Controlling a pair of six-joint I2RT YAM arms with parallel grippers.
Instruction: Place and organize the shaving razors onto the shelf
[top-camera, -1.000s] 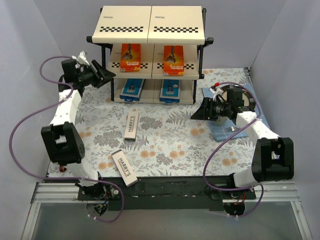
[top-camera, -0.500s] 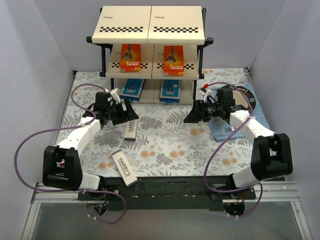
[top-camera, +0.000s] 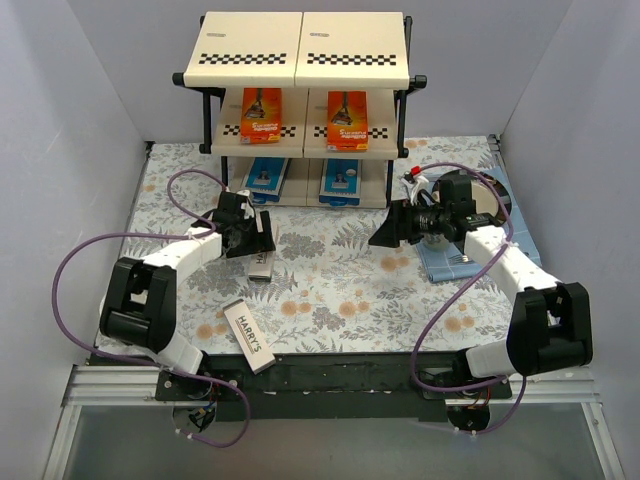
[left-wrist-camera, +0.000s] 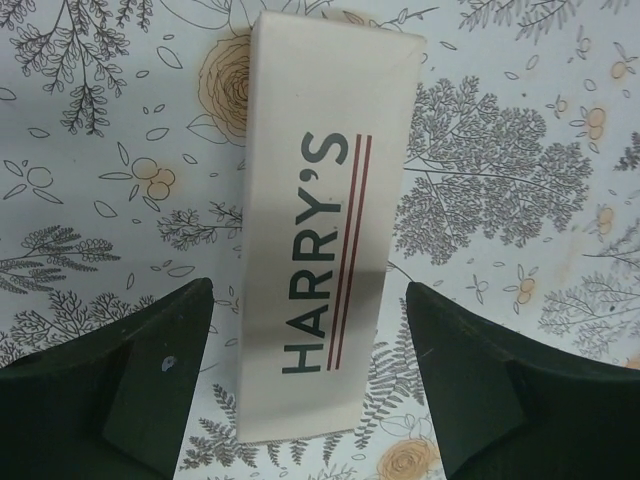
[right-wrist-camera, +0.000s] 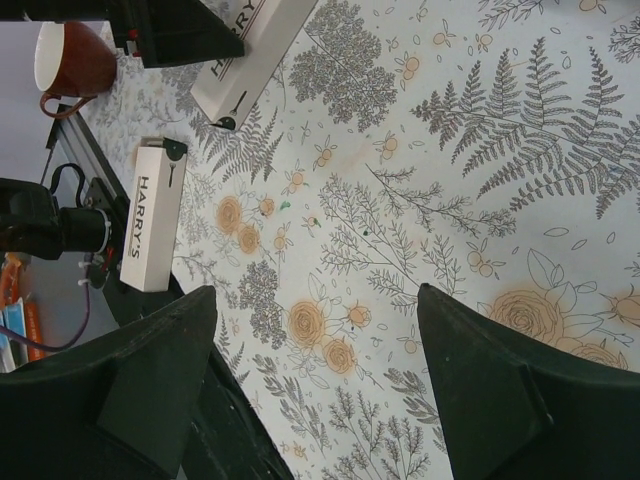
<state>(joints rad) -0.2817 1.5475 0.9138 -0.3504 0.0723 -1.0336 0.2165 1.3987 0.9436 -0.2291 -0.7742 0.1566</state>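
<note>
Claw of left arm (left-wrist-camera: 308, 290), jaws wide, at HARRY'S box (left-wrist-camera: 325, 230)

White links are joined by blocky black joint housings (top-camera: 135, 305) on the left arm (top-camera: 178, 260) and the right arm (top-camera: 500, 262), looping purple cables (top-camera: 70, 270) are trailed from both, and matte black wedge-shaped fingers (left-wrist-camera: 150, 390) are carried by the left gripper (left-wrist-camera: 310, 290) and the right gripper (right-wrist-camera: 318, 292).

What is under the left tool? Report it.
A long white HARRY'S box lies flat on the floral tablecloth, between the open left tool's fingers. From above, the tool covers the box's far end.
</note>
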